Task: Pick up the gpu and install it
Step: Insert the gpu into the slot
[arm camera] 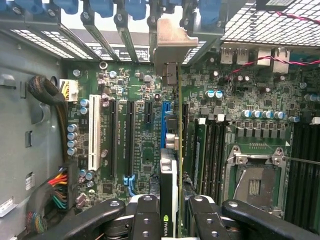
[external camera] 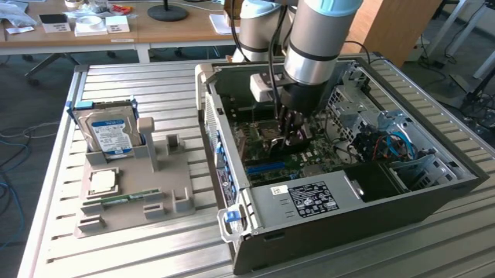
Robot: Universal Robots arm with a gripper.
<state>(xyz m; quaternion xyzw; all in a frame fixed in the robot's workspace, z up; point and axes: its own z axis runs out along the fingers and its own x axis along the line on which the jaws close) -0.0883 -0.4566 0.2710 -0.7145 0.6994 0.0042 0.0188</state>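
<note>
One card in the grip: the gpu (arm camera: 169, 170) stands on edge between the jaws of the end effector (arm camera: 172, 217), which is closed on its upper edge.
Place: inside the open computer case (external camera: 433, 191), over the motherboard (arm camera: 140, 150) and just beside the blue slot (arm camera: 164, 125); whether its contacts touch a slot cannot be told.
Bracket: the silver end bracket (arm camera: 172, 47) points toward the rear slot openings of the case.
Weight: likely light for its length.
Stiffness: thin board, probably stiff, but it may flex under a crooked push.
Fragility: small parts and edge contacts look easy to damage.
Hold: the top edge by the cooler block seems safest, clear of the contacts.
</note>
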